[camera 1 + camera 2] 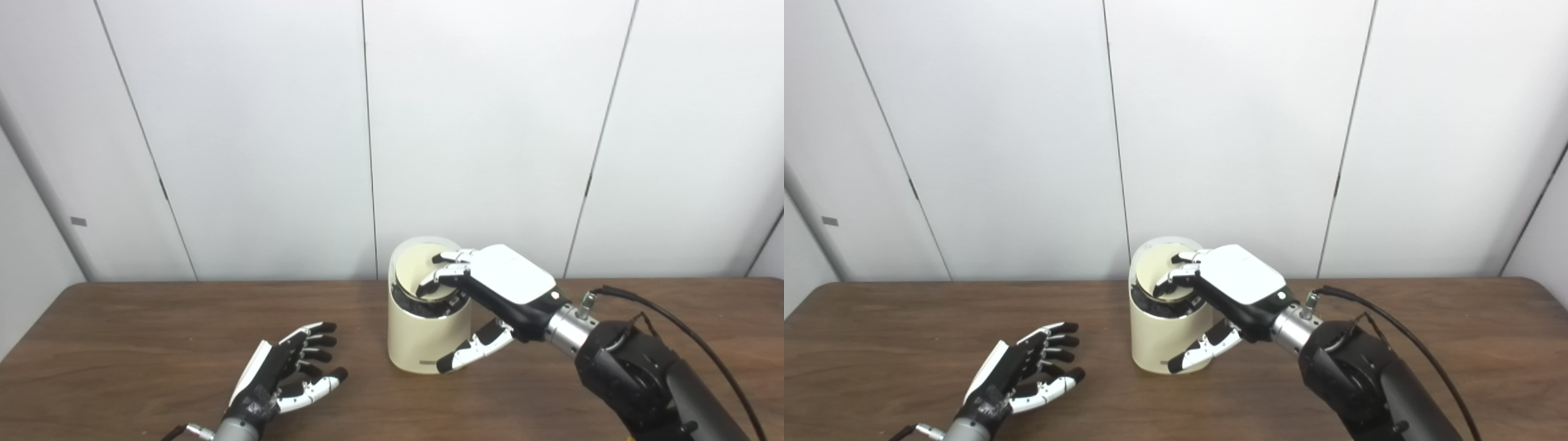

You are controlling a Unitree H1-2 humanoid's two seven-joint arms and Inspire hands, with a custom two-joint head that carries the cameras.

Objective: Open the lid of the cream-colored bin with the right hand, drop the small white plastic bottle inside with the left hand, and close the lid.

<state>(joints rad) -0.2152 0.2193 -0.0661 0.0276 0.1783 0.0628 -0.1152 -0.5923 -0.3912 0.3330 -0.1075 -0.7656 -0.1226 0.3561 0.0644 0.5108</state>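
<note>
On the left, the left hand [288, 367] rests low over the table [122, 343], palm sideways, fingers spread and empty; no small white bottle shows in either view, so it may already be inside the bin. To its right, well apart, the cream bin [422, 337] stands upright. The right hand [484, 294] lies over it from the right, fingers on the tilted lid [419, 269], thumb down the bin's front, gripping nothing. Nothing else stands nearby.

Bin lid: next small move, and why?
Probably press the lid down flat with the right hand. The lid sits tilted in the bin, fingers on it; the left hand is open, no bottle visible.
</note>
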